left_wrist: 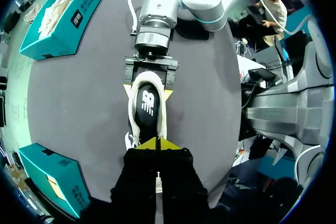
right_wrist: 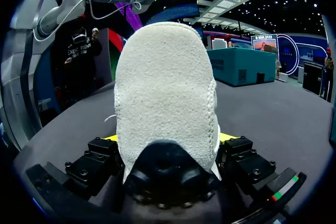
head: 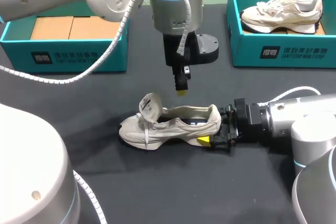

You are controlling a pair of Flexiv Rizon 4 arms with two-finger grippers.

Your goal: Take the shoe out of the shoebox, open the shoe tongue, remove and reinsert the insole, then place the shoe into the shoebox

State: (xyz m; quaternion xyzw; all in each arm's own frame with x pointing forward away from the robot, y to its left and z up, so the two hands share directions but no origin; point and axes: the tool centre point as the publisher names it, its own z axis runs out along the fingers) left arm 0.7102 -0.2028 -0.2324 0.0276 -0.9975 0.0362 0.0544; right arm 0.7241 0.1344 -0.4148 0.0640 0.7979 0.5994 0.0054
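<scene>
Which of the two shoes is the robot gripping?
The shoe on the table: the right gripper clamps its heel. The other shoe lies in its shoebox.

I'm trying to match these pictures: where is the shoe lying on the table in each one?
Head view: the shoe lies mid-table.
Left wrist view: shoe ahead of that arm's jaws, seen from above.
Right wrist view: its heel fills the middle.
Shared landmark: the right arm's jaws clamping the heel.

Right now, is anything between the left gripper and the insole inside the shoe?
Nothing visible. The left gripper hangs above the opening of the shoe. The tongue is folded up toward the toe, leaving the black insole exposed. The right gripper clamps the heel from both sides, clear of the opening.
</scene>
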